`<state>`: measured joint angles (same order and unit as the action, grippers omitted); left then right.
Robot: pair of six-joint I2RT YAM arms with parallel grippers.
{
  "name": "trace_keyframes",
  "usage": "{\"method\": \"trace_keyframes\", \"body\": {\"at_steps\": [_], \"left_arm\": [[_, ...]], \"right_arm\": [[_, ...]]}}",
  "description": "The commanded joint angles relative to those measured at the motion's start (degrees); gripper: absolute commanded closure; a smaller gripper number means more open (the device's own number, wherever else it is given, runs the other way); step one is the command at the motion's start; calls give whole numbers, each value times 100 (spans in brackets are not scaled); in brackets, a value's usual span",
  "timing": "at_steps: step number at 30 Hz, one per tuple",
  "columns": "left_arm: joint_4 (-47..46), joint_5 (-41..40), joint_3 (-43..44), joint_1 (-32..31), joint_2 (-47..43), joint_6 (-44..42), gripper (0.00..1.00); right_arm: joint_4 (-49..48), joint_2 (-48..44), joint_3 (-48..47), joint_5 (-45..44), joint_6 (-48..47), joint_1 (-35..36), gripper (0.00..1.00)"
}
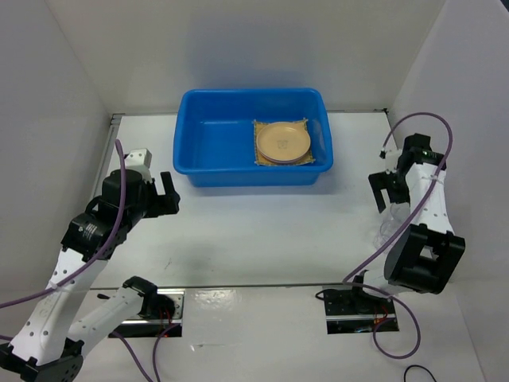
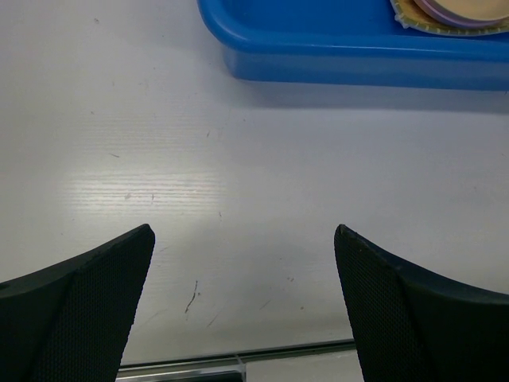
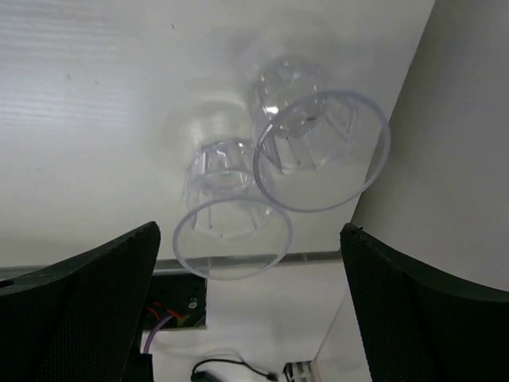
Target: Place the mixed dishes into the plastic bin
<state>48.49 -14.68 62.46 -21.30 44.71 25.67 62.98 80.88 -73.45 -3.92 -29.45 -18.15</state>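
Two clear cups (image 3: 231, 215) stand side by side on the surface (image 1: 262, 231) near the right wall, not yet binned. Right pincer (image 3: 248, 231) hangs over them, spread wide and empty, likely lining up a grasp. Left pincer (image 2: 242, 231) gapes, idle, near the blue bin (image 1: 195, 143), where mat (image 1: 259, 126), pink plate (image 2: 465, 9) and tan plate (image 1: 283, 141) sit stacked.
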Motion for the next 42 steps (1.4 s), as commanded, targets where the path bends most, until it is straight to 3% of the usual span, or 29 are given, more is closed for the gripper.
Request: {"method": "trace_keyframes", "body": {"at_steps": [1,11,20,21,22,24,25,28,37,40,42], "left_arm": [[-173,79,-23,-76,-68,-45,0],[-173,-26,-23,-129,-173,-45,0],[-173,-132,-23,-129,-226,8,0],[-173,-132,-23,-129,-226,60,0],[-173,-184,-23,-129,-278,61,0],[-173,-185,-23,-129,-278,61,0],[-173,-185,-23,-129,-278,61,0],[-173,-185,-23,-129,-331,61,0],[-173,-290,-23,-129,-437,61,0],[-173,-290,-23,-129,-498,114,0],[-173,-342,-23,-129,-498,114,0]], "right_arm": [[-681,-354,181,-56,-192,-302,2],[-1156,269,612,260,-140,-523,9],[-1332,964,841,735,-140,-523,38],[-1332,965,841,735,-140,-523,42],[-1332,1017,841,735,-140,-523,55],[-1332,1017,701,735,-140,-523,68],[-1332,1017,648,735,-140,-523,81],[-1113,886,271,787,-140,-523,100],[-287,209,-2705,1447,-490,-410,100],[98,296,-3654,1246,-614,511,100],[345,498,-4201,868,-501,1530,100]]}}
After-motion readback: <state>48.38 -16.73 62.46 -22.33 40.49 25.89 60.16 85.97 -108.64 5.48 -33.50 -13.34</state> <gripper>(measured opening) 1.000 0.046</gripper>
